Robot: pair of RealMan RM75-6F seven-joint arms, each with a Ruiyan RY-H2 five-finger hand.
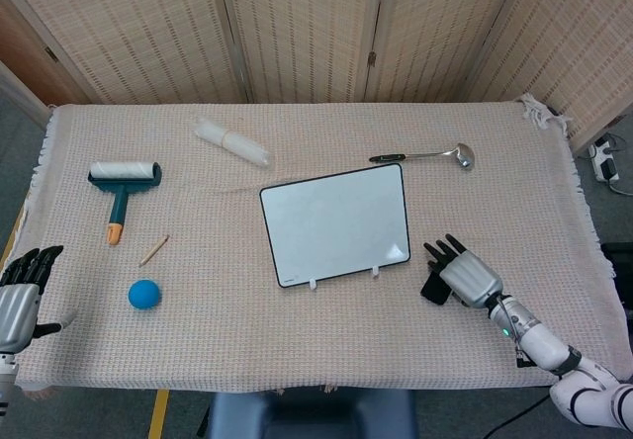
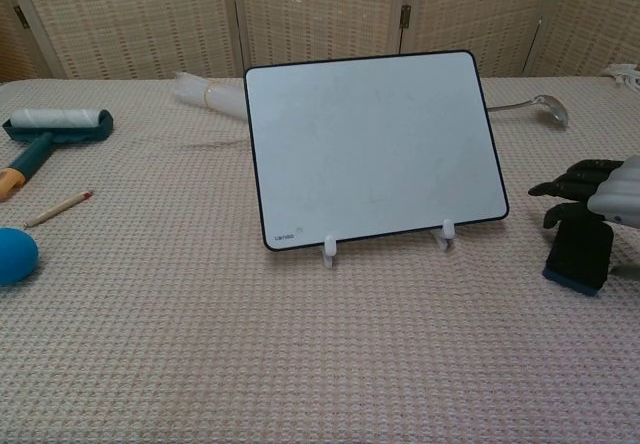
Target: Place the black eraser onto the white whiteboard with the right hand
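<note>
Whiteboard [image 1: 336, 223] sits mid-table, ladle [image 1: 425, 154] just behind it on the far right. Eraser [image 2: 578, 254] lies right of the board, right hand [image 1: 462, 274] over it. Far left: lint roller [image 1: 123, 188], with pencil [image 1: 153, 250] and ball [image 1: 144, 294] nearer.
</note>
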